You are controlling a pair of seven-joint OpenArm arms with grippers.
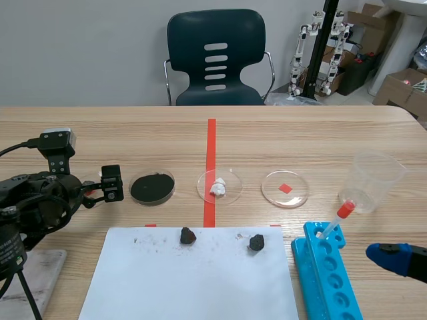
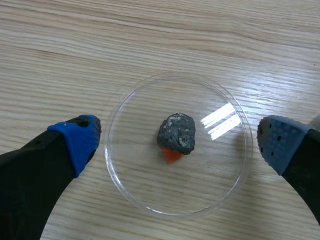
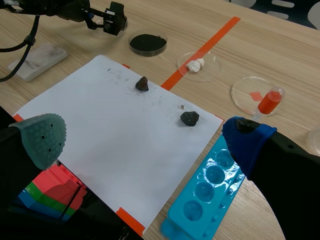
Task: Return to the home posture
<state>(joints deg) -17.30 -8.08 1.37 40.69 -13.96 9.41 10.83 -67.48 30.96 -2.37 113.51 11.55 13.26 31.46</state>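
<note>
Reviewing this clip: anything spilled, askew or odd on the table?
The red-capped tube leans tilted in the blue rack rather than upright. Dark specks dirty the white paper near the dark rock.

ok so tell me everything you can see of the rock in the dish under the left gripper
The rock is a small lumpy chunk, dark grey with paler, faintly shiny patches on top, and looks like stone. It rests near the middle of a clear round petri dish on the wooden table, partly covering an orange-red tape mark. The open left gripper straddles the dish and does not touch the rock.
</note>
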